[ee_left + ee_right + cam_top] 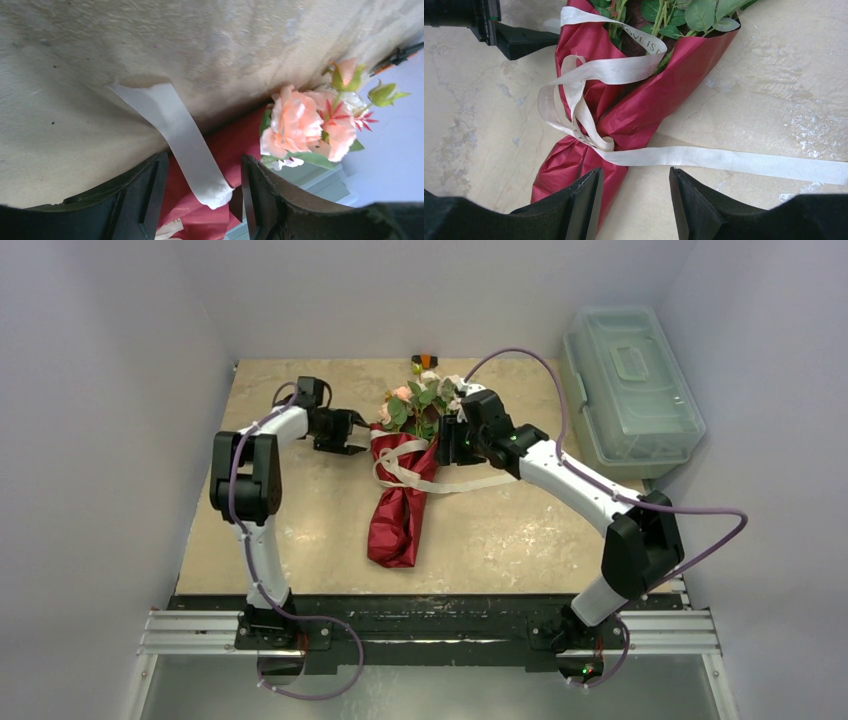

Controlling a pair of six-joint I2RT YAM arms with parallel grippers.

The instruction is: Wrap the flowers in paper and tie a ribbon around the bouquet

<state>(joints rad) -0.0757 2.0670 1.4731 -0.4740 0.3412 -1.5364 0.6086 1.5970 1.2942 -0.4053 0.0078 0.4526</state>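
Left gripper (202, 170), right gripper (635, 175) parted, empty; ribbon (170, 115) tail loose between left jaws: pinch it, tighten gently

Top external: high, at 6 o'clock of table (500, 540), looked down, far.
Left wrist: close, low, flowers (300, 125) at 3 o'clock.
Right wrist: close, faced downward.
Shared: bouquet (400, 515) in all.

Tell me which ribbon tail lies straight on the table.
The ribbon tail running from the knot toward the robot's right; the other end bends over the red paper at the open left gripper.
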